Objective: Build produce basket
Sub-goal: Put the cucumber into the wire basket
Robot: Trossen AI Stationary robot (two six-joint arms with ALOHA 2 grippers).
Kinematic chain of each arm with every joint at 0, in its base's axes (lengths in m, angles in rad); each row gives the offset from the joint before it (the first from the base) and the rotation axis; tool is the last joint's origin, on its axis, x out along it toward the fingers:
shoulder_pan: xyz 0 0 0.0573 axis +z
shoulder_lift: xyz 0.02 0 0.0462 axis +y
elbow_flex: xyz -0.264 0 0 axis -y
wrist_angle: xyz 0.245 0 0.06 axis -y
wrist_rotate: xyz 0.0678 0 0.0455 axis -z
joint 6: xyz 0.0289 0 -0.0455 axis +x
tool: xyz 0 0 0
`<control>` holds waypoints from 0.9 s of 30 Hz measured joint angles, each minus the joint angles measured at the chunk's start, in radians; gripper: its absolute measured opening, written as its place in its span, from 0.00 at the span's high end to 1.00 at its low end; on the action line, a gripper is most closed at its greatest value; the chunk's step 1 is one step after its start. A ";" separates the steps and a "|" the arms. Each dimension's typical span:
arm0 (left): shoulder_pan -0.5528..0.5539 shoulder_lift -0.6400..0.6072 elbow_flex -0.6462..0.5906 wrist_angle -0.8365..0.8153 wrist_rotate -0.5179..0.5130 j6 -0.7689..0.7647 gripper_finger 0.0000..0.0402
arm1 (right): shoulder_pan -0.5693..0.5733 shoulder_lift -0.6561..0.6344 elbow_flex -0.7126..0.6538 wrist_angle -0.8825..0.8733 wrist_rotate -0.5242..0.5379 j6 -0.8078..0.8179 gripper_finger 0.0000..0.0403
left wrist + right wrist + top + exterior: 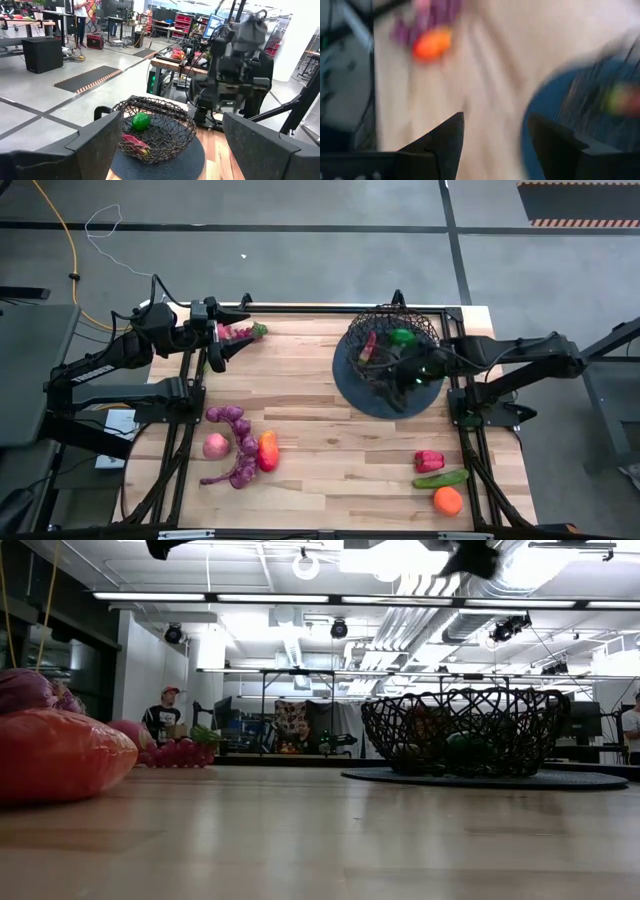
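The basket (pixel 390 360), a black wire bowl on a dark round base, stands at the far right of the table (pixel 330 450), and a green piece (pixel 402 336) and a red piece (pixel 369 346) can already be seen inside it. The right gripper (pixel 408 376) is placed over the near rim of the basket; its fingers (pixel 445 140) are seen parted in the right wrist view, with nothing between them. The left gripper (pixel 215 340) is held at the far left edge of the table, just beside a pink bunch with a green top (pixel 240 331), its fingers (pixel 95 145) spread wide and empty. Much produce is still to be loaded: a string of purple onions (pixel 238 445), a pink round piece (pixel 215 445) and an orange-red piece (pixel 267 450) lie together at the near left, while a red pepper (pixel 428 461), a green pod (pixel 440 478) and an orange (pixel 447 500) lie at the near right. The next pick is probably best made by the right gripper from the near-right group, which is closest to it. The piece should be approached from straight above, taken across its narrowest width, and lifted clear of the basket's rim before release, so that the wire is not struck and the round pieces are not sent rolling.
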 joint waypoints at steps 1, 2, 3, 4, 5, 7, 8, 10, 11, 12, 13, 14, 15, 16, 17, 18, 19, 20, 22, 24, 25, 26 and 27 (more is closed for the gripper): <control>0.000 0.000 0.000 0.000 0.000 -0.001 0.17 | 0.026 -0.001 0.001 -0.047 -0.037 0.048 0.48; 0.000 0.001 0.000 0.000 0.000 -0.001 0.17 | 0.060 -0.001 -0.002 -0.079 -0.069 0.090 0.48; 0.000 0.002 0.000 0.000 0.000 0.000 0.17 | 0.100 -0.001 -0.013 -0.102 -0.098 0.125 0.48; 0.000 0.002 0.000 0.000 0.000 0.002 0.17 | 0.142 -0.001 -0.027 -0.124 -0.122 0.158 0.48; 0.000 0.002 0.000 0.000 0.000 0.002 0.17 | 0.188 0.001 -0.044 -0.131 -0.135 0.187 0.48; 0.000 0.002 0.000 0.000 0.000 0.002 0.17 | 0.278 0.008 -0.086 -0.102 -0.143 0.248 0.48; 0.000 0.002 0.000 0.000 0.000 0.002 0.17 | 0.322 0.009 -0.111 -0.087 -0.144 0.283 0.48; 0.000 0.002 0.000 0.000 0.000 0.002 0.17 | 0.400 0.016 -0.158 -0.037 -0.149 0.354 0.48; 0.000 0.002 0.000 0.000 0.000 0.002 0.17 | 0.436 0.022 -0.181 -0.005 -0.149 0.388 0.48; 0.000 0.002 0.000 0.000 0.000 0.002 0.17 | 0.469 0.028 -0.203 0.018 -0.149 0.421 0.48; 0.000 0.002 0.000 0.000 0.000 0.002 0.17 | 0.498 0.035 -0.224 0.041 -0.149 0.454 0.48; 0.000 0.002 0.000 0.000 -0.001 0.002 0.17 | 0.522 0.044 -0.243 0.078 -0.148 0.484 0.48; 0.000 0.002 0.000 0.000 -0.004 0.002 0.17 | 0.546 0.057 -0.256 0.112 -0.149 0.514 0.48; 0.000 0.002 0.000 0.000 -0.005 0.002 0.17 | 0.566 0.072 -0.267 0.132 -0.149 0.538 0.48; 0.000 0.002 0.000 0.000 -0.007 0.002 0.17 | 0.581 0.090 -0.274 0.146 -0.158 0.553 0.48; 0.000 0.002 0.000 0.000 -0.007 0.002 0.17 | 0.595 0.112 -0.275 0.161 -0.170 0.557 0.48; 0.000 0.002 0.000 0.000 -0.007 0.002 0.17 | 0.606 0.134 -0.272 0.171 -0.190 0.558 0.48; 0.000 0.002 0.000 0.000 -0.007 0.002 0.17 | 0.614 0.158 -0.264 0.167 -0.209 0.554 0.48; 0.000 0.002 0.000 0.000 -0.007 0.002 0.17 | 0.630 0.209 -0.239 0.158 -0.222 0.545 0.48; 0.000 0.002 0.000 0.000 -0.007 0.002 0.17 | 0.647 0.256 -0.218 0.151 -0.221 0.543 0.48; 0.000 0.002 0.000 0.000 -0.007 0.002 0.17 | 0.656 0.281 -0.210 0.144 -0.219 0.546 0.48; 0.000 0.002 0.000 0.000 -0.007 0.002 0.17 | 0.667 0.306 -0.207 0.141 -0.218 0.552 0.48; 0.000 0.002 0.000 0.000 -0.007 0.002 0.17 | 0.678 0.330 -0.206 0.140 -0.217 0.554 0.48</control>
